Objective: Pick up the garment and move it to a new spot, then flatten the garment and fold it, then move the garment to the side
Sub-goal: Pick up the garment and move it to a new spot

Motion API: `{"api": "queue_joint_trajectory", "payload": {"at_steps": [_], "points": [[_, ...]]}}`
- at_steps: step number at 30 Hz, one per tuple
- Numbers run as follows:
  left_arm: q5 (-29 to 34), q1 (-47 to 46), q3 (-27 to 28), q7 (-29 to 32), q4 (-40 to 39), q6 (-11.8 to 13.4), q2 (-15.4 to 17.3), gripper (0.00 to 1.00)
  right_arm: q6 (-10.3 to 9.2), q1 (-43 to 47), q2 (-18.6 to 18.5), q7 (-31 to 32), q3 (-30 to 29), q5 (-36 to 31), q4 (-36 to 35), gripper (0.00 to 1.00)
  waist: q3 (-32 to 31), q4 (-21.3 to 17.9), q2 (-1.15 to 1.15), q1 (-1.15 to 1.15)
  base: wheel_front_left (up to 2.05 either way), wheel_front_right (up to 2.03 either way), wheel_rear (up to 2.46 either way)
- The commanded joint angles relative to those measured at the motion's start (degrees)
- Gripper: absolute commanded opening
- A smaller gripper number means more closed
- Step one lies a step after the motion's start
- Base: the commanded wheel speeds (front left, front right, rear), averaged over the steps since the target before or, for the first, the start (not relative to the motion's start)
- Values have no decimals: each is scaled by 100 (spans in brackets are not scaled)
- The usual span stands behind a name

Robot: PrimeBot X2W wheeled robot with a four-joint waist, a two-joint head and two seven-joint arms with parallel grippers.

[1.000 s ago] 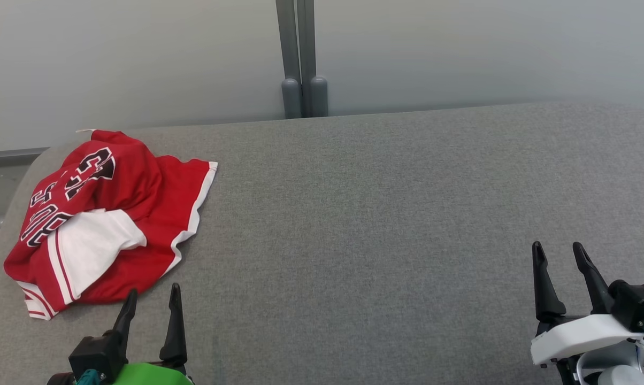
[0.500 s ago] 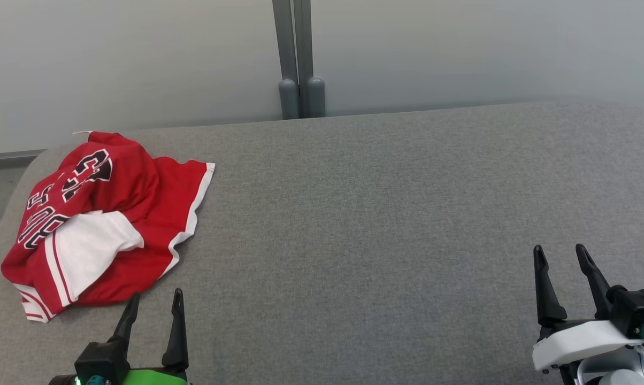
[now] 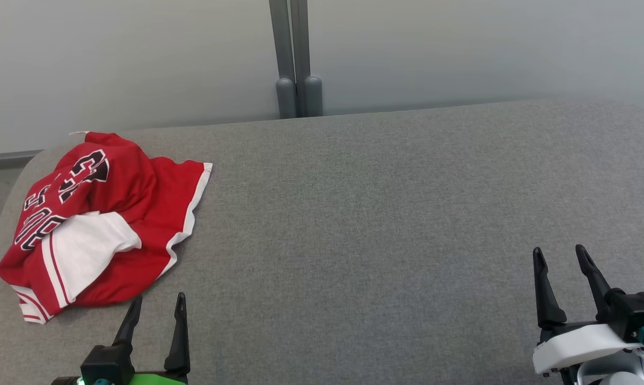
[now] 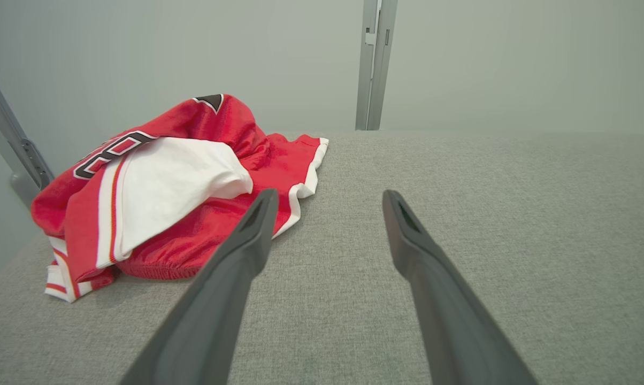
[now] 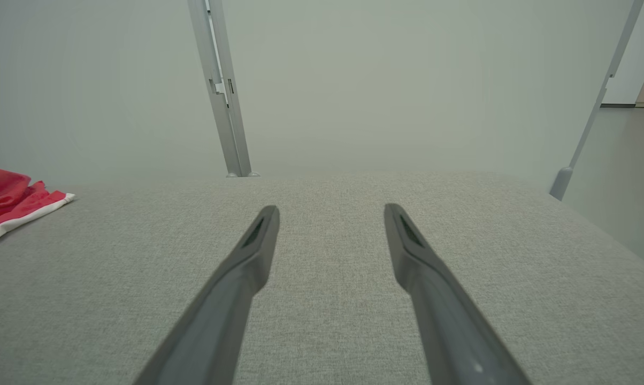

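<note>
Though both spread wide and empty: left gripper (image 3: pixel 158 300) just below-right of the crumpled red garment (image 3: pixel 113 214), right gripper (image 3: pixel 559 255) well apart across the table (image 3: pixel 381 214).

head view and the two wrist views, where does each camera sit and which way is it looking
head view: on the robot's head, looking forward and down at the grey padded surface; left gripper lower left, right gripper lower right, both open.
left wrist view: on that wrist, looking along its fingers at the red garment.
right wrist view: on that wrist, looking along its fingers across the surface.
shared: all three show the garment and the grey post.
</note>
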Motion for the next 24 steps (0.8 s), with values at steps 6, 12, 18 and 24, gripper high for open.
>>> {"api": "queue_joint_trajectory", "payload": {"at_steps": [6,12,18,24], "points": [[9,14,30,0,47,-29,-4,100,2,48,-14,-18,15,15,-37,100,2,32,0,0,0,0,0],[-76,-48,14,1,102,-31,-1,100,2,67,-7,-18,37,50,-76,100,-3,246,0,0,0,0,0],[-132,-96,-21,2,168,8,2,100,2,206,29,-18,119,93,-54,100,-99,955,0,0,0,0,0],[-70,154,119,2,142,52,3,100,1,137,45,-18,365,118,-1,100,-209,1752,0,0,0,0,0]]}}
